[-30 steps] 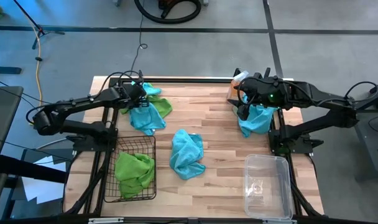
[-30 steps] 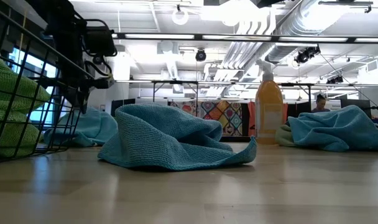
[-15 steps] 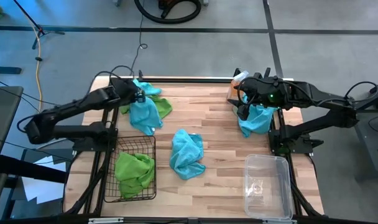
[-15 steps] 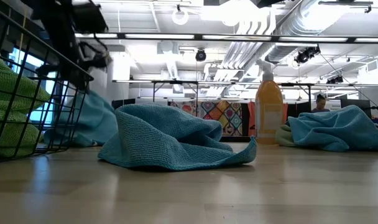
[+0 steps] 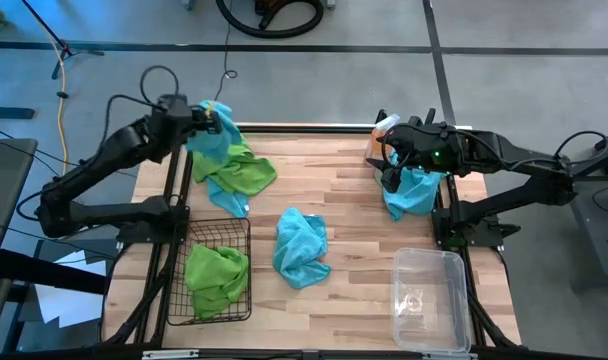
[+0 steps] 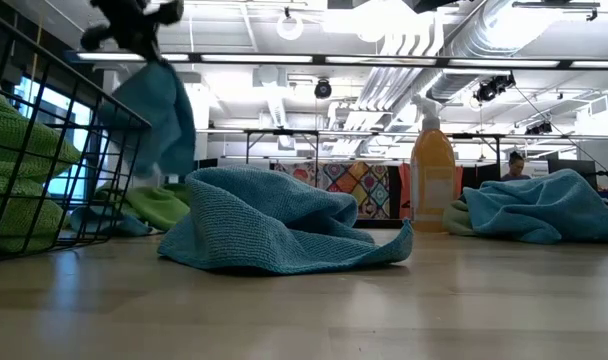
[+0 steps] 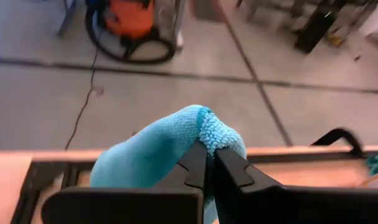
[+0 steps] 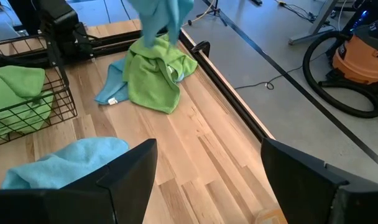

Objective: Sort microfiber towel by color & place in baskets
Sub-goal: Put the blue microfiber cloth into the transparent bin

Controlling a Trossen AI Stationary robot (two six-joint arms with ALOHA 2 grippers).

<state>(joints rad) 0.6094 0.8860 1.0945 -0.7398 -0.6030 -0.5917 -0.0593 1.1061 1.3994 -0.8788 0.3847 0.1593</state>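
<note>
My left gripper (image 5: 206,118) is shut on a turquoise microfiber towel (image 5: 219,140) and holds it high over the table's far left corner. In the low view this towel (image 6: 156,110) hangs down. Below it a lime green towel (image 5: 246,170) lies on the table, with a turquoise strip (image 5: 229,198) showing from under it. A second turquoise towel (image 5: 301,245) lies mid-table. My right gripper (image 5: 388,172) stands open above a third (image 5: 414,192) at the far right. The black wire basket (image 5: 220,222) holds a green towel (image 5: 216,278). The clear basket (image 5: 429,295) stands near right. My left gripper pinches a bunched fold of the turquoise towel (image 7: 215,134) between its two fingertips (image 7: 195,163). The fingers slant downward toward the table's far edge. The cloth hangs slack below them. Its lower end (image 8: 159,38) reaches down toward the green towel; whether it touches, I cannot tell.
An orange spray bottle (image 5: 382,130) stands at the far edge beside my right arm; it also shows in the low view (image 6: 432,175). The table's black frame rail (image 8: 204,53) runs along the far side. Bare wood lies between the centre towel and the clear basket.
My left gripper has risen and drawn back toward the table's far left corner, tipping up from a steep downward point. It has pulled the turquoise towel up off the heap, so the cloth now hangs below it and the green towel is uncovered.
</note>
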